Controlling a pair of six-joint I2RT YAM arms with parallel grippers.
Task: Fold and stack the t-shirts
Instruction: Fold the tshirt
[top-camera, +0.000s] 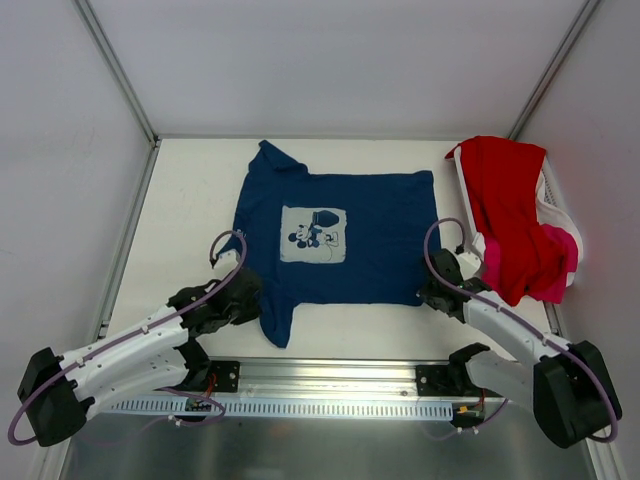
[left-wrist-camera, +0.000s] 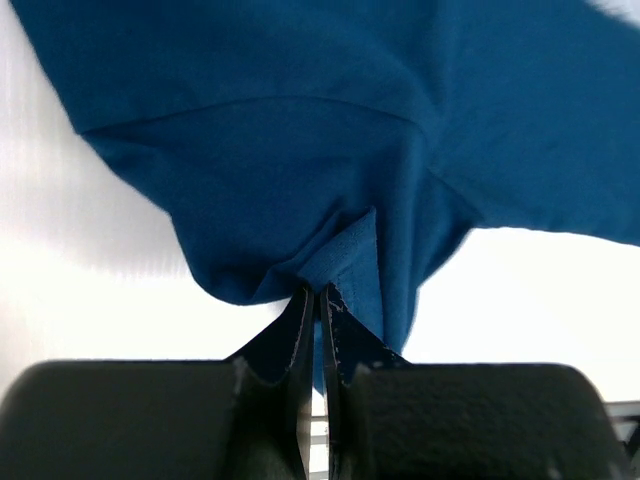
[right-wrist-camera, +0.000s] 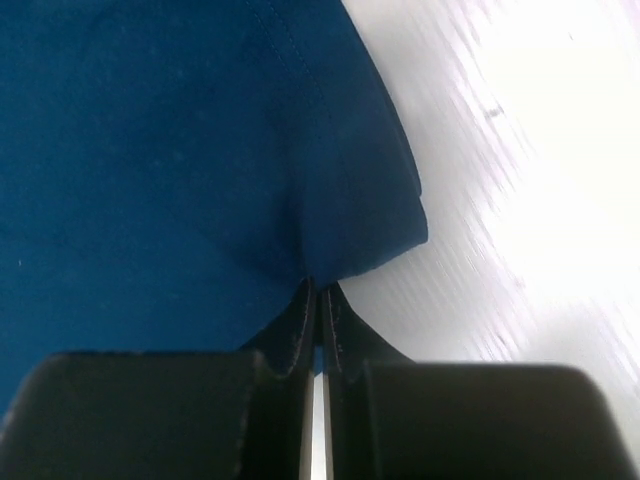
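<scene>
A navy blue t-shirt (top-camera: 375, 235) lies spread flat on the white table, its pale square mouse print (top-camera: 313, 234) facing up. My left gripper (top-camera: 250, 292) is at the shirt's near left edge by the sleeve, shut on a bunched fold of the navy fabric (left-wrist-camera: 300, 150), which is pinched at the gripper (left-wrist-camera: 318, 290). My right gripper (top-camera: 430, 293) is at the near right corner, where the gripper (right-wrist-camera: 320, 285) is shut on the navy hem corner (right-wrist-camera: 380, 230). A red t-shirt (top-camera: 510, 205) and a bright pink t-shirt (top-camera: 558, 262) hang over the basket at the right.
The white plastic basket (top-camera: 553, 200) stands against the right wall. White enclosure walls with metal corner posts close the table on the left, back and right. A metal rail (top-camera: 330, 385) with both arm bases runs along the near edge.
</scene>
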